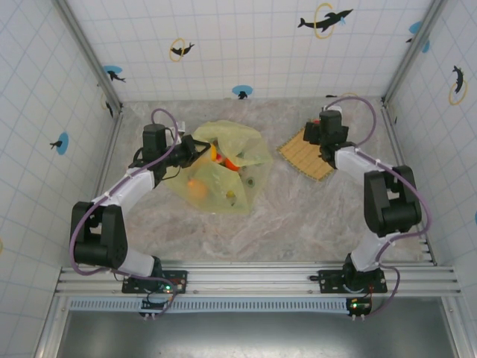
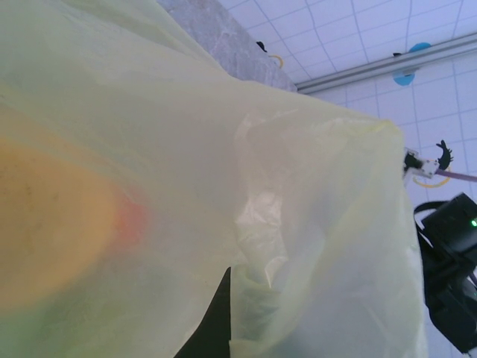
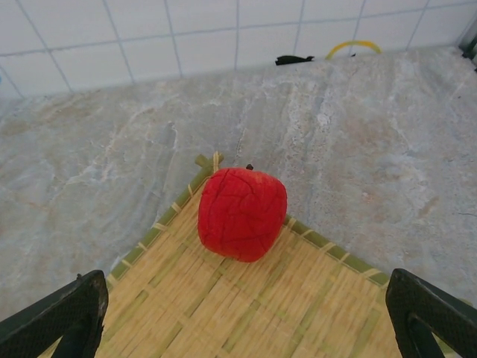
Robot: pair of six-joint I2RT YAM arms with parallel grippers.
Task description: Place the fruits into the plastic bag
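Observation:
The yellow-green plastic bag [image 1: 223, 173] lies crumpled at mid-table, and its film [image 2: 223, 149] hangs right in front of the left wrist camera. Through it show an orange fruit [image 1: 197, 188], a red-orange one [image 1: 232, 162] and a small green one [image 1: 231, 196]; an orange-red blur [image 2: 59, 216] glows behind the plastic. My left gripper [image 1: 191, 149] is at the bag's left edge, with a fold of film pinched against its dark finger [image 2: 212, 321]. A red apple [image 3: 242, 212] rests on the woven mat's far corner. My right gripper [image 3: 246, 328] hovers over the mat, open, its fingertips [image 3: 71, 313] spread wide on either side of the apple.
The square straw mat [image 1: 307, 154] lies at the back right, its surface [image 3: 246, 298] under the right gripper. Tiled walls and metal posts close in the marbled table [image 1: 298, 216]. The right arm [image 2: 451, 276] shows past the bag's edge.

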